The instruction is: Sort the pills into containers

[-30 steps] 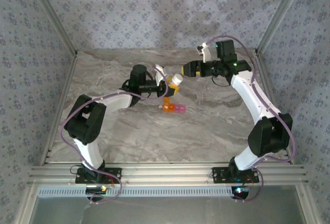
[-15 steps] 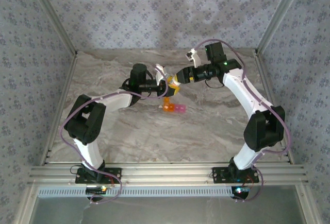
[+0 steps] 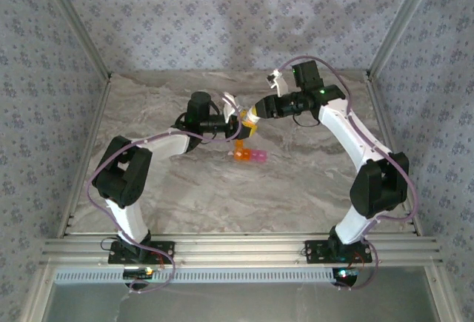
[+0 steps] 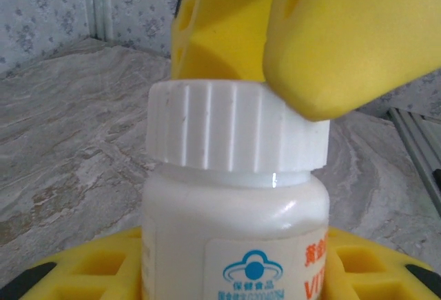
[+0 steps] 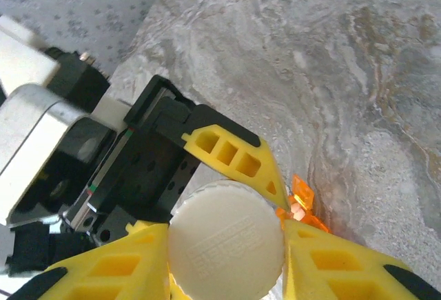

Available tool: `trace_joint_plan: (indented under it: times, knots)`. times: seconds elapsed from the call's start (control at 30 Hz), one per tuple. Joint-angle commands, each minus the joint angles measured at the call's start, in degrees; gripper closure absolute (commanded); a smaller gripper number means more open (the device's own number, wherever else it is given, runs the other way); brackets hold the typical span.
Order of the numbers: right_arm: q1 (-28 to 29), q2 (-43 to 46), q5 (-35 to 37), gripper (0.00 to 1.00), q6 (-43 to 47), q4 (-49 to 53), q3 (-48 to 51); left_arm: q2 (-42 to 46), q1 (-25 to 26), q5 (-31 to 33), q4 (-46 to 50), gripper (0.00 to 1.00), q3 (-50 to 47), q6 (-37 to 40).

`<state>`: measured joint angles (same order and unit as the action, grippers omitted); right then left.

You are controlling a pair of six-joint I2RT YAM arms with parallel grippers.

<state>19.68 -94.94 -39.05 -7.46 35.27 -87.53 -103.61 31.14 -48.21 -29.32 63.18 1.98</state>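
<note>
A small white bottle [image 4: 234,231] with a ribbed white cap [image 4: 227,127] is held off the table near the middle back. My left gripper [image 3: 237,124] is shut on the bottle's body, its yellow fingers [image 4: 76,272] on either side. From the right, my right gripper [image 3: 255,115] is shut on the cap [image 5: 226,239], with yellow fingers [image 5: 358,272] pressed against its rim. The containers [image 3: 249,155], one orange and one pink joined side by side, lie on the table just in front of the bottle. The orange one [image 5: 301,203] peeks out beside the cap. The pills are hidden.
The marble-patterned table [image 3: 222,196] is walled by patterned panels with aluminium posts [image 3: 74,26] at the corners. A metal rail [image 3: 237,248] runs along the near edge by the arm bases.
My right gripper moved left onto the bottle's cap and closed on it. The left arm and bottle stayed still.
</note>
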Motion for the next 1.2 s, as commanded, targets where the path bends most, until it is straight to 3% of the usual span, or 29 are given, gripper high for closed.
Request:
trace_joint_plan:
  times: [0.0, 0.13, 0.3, 0.67, 0.83, 0.97, 1.17]
  knots:
    - [2.77, -1.04, 5.81, 0.61, -8.10, -2.87, 2.35, 4.06, 1.92, 5.14, -1.35, 1.00, 0.50, 3.04]
    - [4.30, -0.56, 11.15, 0.62, -16.74, -5.98, 5.56, 4.97, 3.54, 11.42, -1.99, 1.00, -0.61, 5.60]
    - [5.85, 0.55, 14.19, 0.62, -24.12, -11.35, 9.35, 5.44, 5.59, 14.35, -2.82, 1.00, -1.24, 6.96]
    - [5.75, 1.28, 15.10, 0.61, -25.85, -10.97, 8.74, 4.75, 5.88, 14.32, -3.21, 1.00, -1.39, 6.97]
    - [2.72, 1.94, 13.11, 0.59, -25.41, -10.68, 7.21, 4.63, 4.79, 13.17, -3.42, 1.00, -1.68, 6.01]
    - [-0.55, 3.14, 11.43, 0.53, -24.79, -10.14, 5.67, 4.65, 3.42, 11.78, -4.37, 1.00, -2.14, 4.47]
    - [-5.33, 4.72, 7.89, 0.35, -21.64, -9.92, 5.32, 4.65, 1.85, 8.00, -4.45, 1.00, -2.17, 2.97]
